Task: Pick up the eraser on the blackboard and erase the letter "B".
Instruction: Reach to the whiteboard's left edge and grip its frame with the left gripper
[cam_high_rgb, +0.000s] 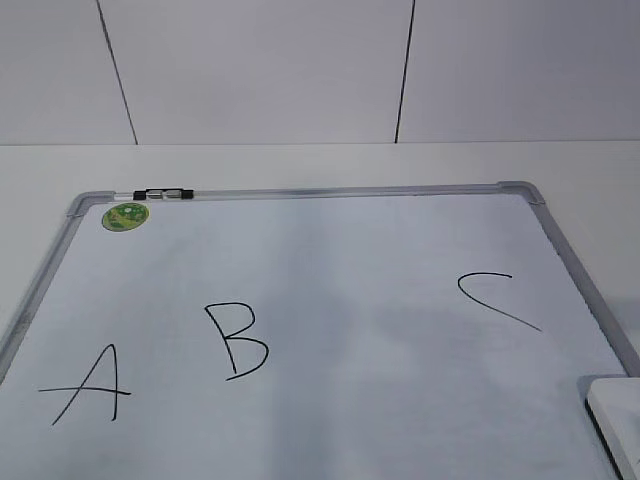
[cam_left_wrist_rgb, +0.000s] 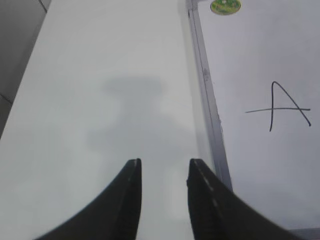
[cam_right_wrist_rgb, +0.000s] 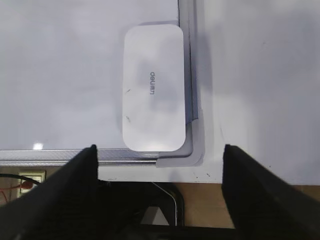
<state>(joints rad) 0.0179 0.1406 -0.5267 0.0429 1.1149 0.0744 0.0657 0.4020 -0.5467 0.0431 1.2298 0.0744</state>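
Eraser (cam_right_wrist_rgb: 153, 87) in blackboard (cam_right_wrist_rgb: 60, 75) corner, beyond wide-open R gripper (cam_right_wrist_rgb: 160, 150), untouched.

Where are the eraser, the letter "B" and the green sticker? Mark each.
eraser (cam_right_wrist_rgb: 153, 87): right wrist view, centre of its white top.
letter "B" (cam_high_rgb: 237, 340): exterior view, middle of its strokes.
green sticker (cam_high_rgb: 126, 216): exterior view, its centre.

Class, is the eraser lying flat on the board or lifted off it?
Lying flat. The eraser rests label-up in the board's corner, untouched.

A lab-like test bench: bare white table (cam_high_rgb: 300, 160), plain panelled wall (cam_high_rgb: 260, 70) behind.
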